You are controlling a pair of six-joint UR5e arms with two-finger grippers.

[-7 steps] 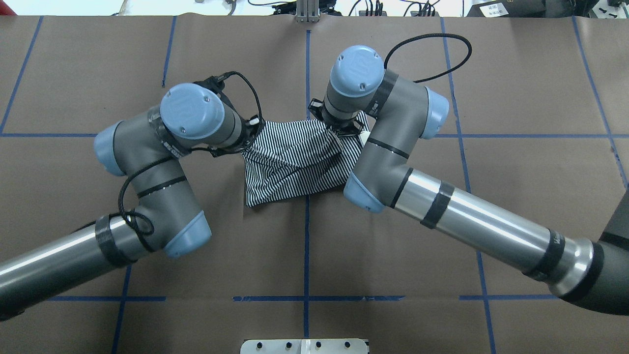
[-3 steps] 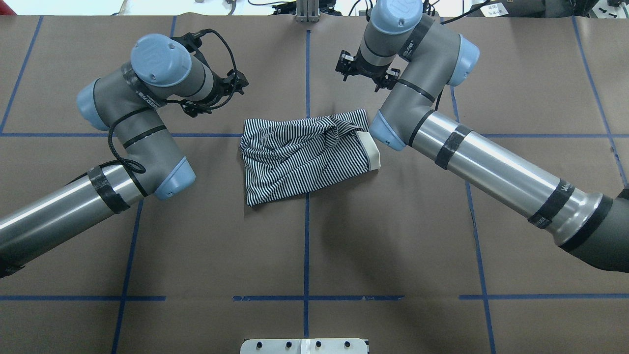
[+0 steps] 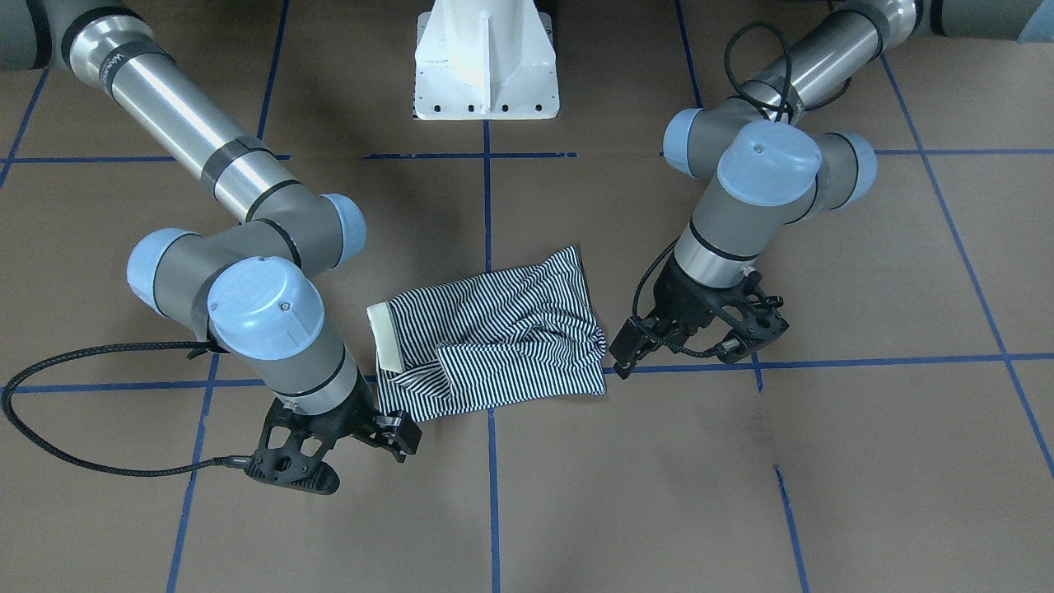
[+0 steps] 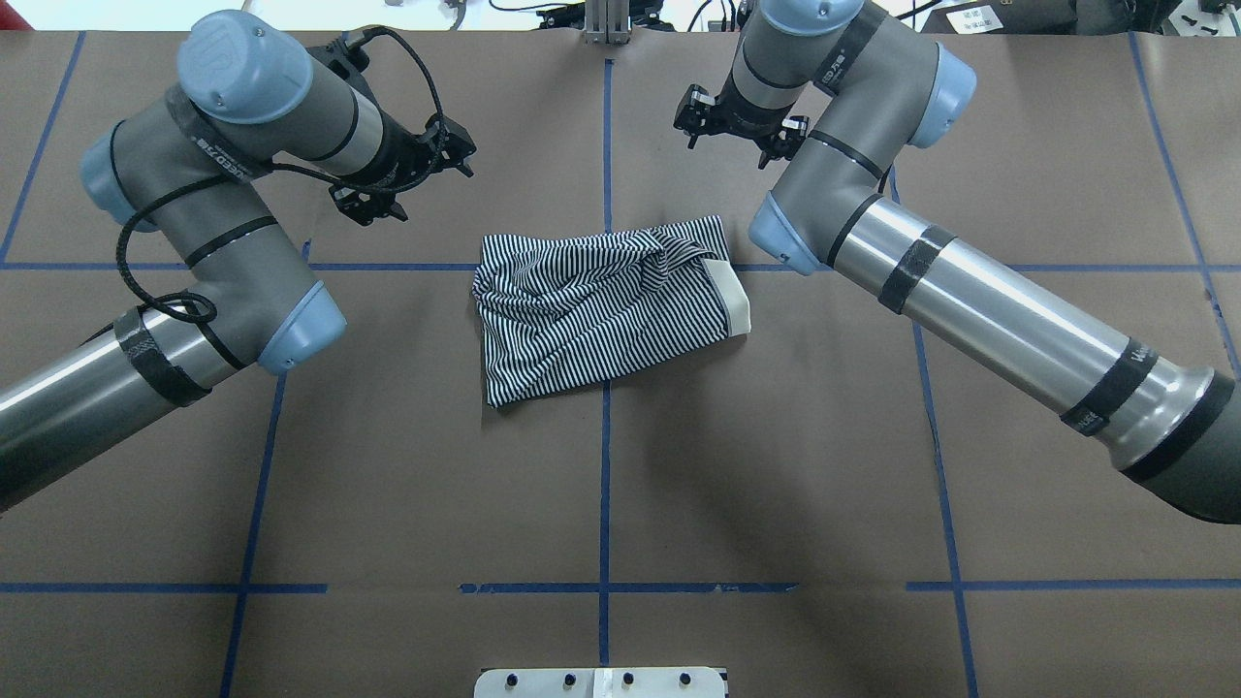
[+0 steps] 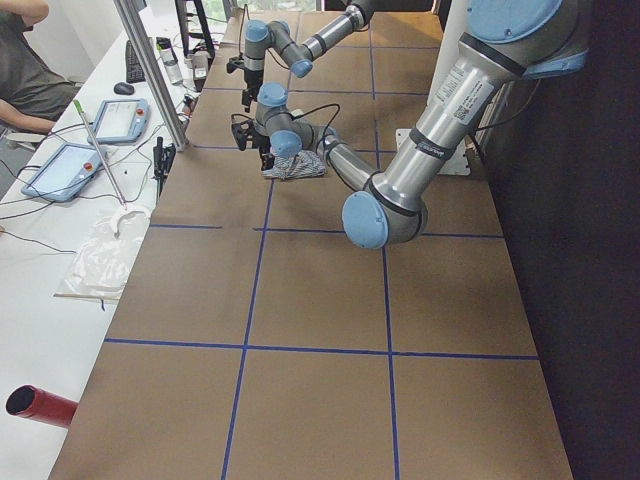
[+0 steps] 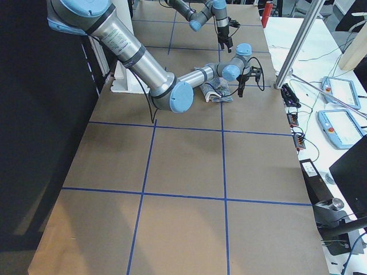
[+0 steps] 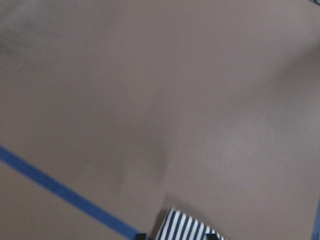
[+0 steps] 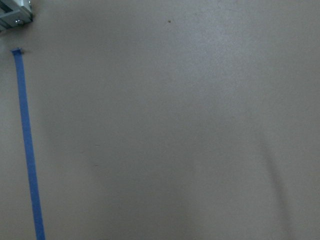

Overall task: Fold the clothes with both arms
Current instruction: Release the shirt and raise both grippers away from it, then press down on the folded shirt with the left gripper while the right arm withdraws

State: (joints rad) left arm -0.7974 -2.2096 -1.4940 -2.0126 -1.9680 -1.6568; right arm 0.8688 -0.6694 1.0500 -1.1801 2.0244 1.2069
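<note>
Polo shirt [image 4: 601, 310] folded, collar edge [image 4: 739, 308] showing — L gripper [image 3: 696, 333], R gripper [image 3: 338, 449] both spread, off it; wrist cams blurry.

The brown paper-covered table [image 4: 776, 465], gridded with blue tape lines [image 4: 605, 485], carries a folded navy-and-white striped polo shirt [image 4: 601, 310] near its centre, cream collar [image 4: 739, 305] at 3 o'clock; a white pedestal base [image 4: 601, 682] sits at 6 o'clock.
</note>
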